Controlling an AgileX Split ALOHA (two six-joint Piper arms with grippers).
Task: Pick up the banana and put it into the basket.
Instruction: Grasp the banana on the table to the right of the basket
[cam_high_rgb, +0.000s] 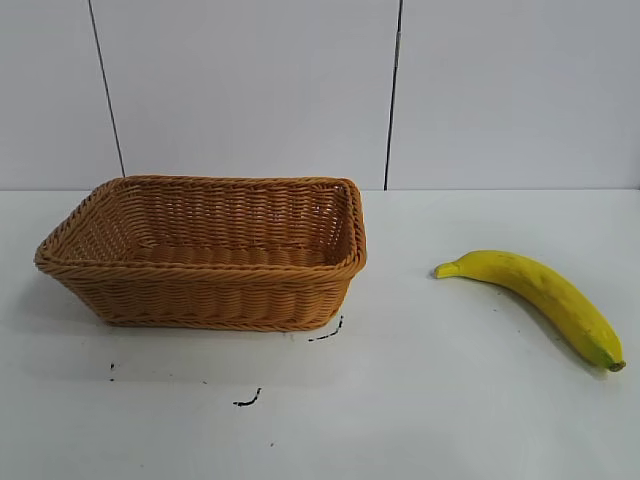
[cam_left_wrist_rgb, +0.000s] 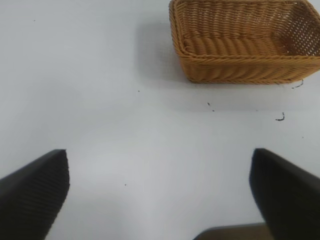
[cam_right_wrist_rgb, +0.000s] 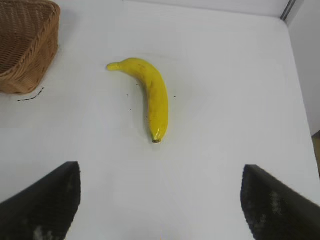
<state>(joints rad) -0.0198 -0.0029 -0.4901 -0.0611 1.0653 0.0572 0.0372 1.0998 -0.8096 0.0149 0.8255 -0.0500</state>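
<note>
The yellow banana (cam_high_rgb: 540, 293) lies flat on the white table to the right of the basket, its greenish tip toward the front right; it also shows in the right wrist view as the banana (cam_right_wrist_rgb: 150, 95). The woven tan basket (cam_high_rgb: 205, 250) stands left of centre, with nothing in it; the basket (cam_left_wrist_rgb: 240, 42) also shows in the left wrist view, and a corner of the basket (cam_right_wrist_rgb: 22, 47) in the right wrist view. My right gripper (cam_right_wrist_rgb: 160, 192) is open above the bare table, short of the banana. My left gripper (cam_left_wrist_rgb: 159, 187) is open too, well away from the basket. Neither arm appears in the exterior view.
Small black marks (cam_high_rgb: 248, 400) dot the white table (cam_high_rgb: 400, 400) in front of the basket. A pale panelled wall (cam_high_rgb: 250, 90) stands behind. The table's far corner (cam_right_wrist_rgb: 285, 22) shows in the right wrist view.
</note>
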